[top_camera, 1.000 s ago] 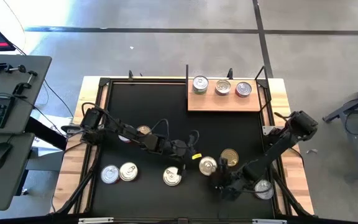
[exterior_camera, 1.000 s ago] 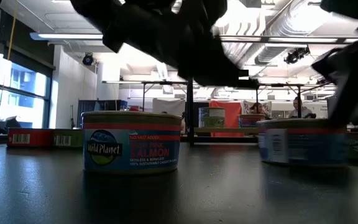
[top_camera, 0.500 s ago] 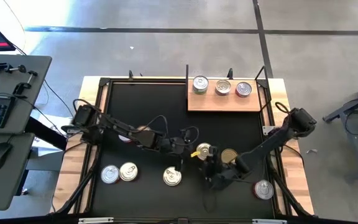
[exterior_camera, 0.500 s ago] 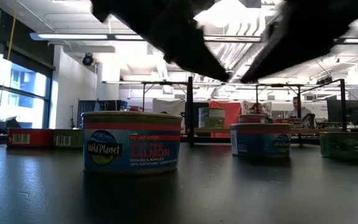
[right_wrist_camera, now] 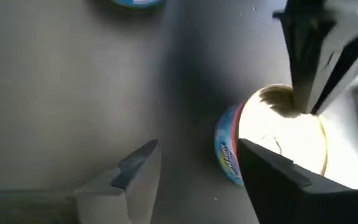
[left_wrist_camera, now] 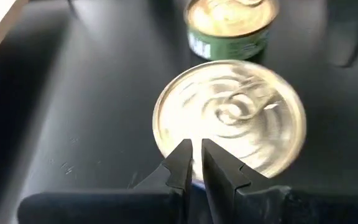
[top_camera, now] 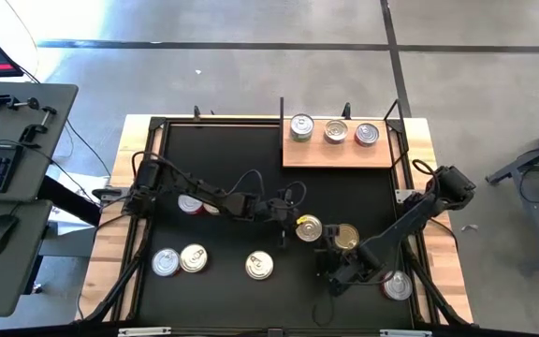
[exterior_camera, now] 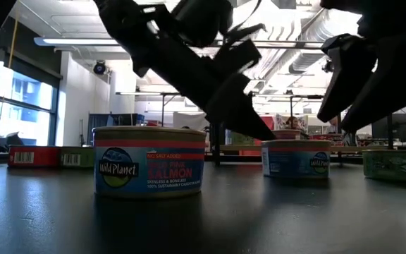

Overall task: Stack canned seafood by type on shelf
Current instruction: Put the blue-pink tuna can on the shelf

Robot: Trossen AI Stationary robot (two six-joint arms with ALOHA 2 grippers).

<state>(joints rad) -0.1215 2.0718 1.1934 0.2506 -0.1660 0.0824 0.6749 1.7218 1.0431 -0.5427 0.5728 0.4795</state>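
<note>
Your left gripper (top_camera: 286, 225) sits mid-table with its fingers (left_wrist_camera: 182, 163) pressed nearly together, holding nothing; their tips rest at the near edge of a silver-lidded can (top_camera: 308, 228), whose lid fills your left wrist view (left_wrist_camera: 230, 119). Just right of that can stands a gold-lidded, green-sided can (top_camera: 344, 236), almost touching it. Your right gripper (top_camera: 330, 276) hangs near-right of both, fingers (right_wrist_camera: 272, 180) spread and empty, with the silver-lidded can showing just beyond them.

The shelf (top_camera: 337, 153) lies at the far right of the black mat (top_camera: 213, 168), carrying three cans in a row: silver (top_camera: 301, 126), gold (top_camera: 335, 132), silver (top_camera: 367, 135).

Loose cans around the work: a pair of silver-lidded ones (top_camera: 179, 261) at near left, another (top_camera: 259, 267) near centre, one (top_camera: 398, 285) at near right partly under your right arm, and a red-sided one (top_camera: 191, 203) beneath your left arm. In the low view a salmon can (exterior_camera: 149, 161) stands in the foreground.
</note>
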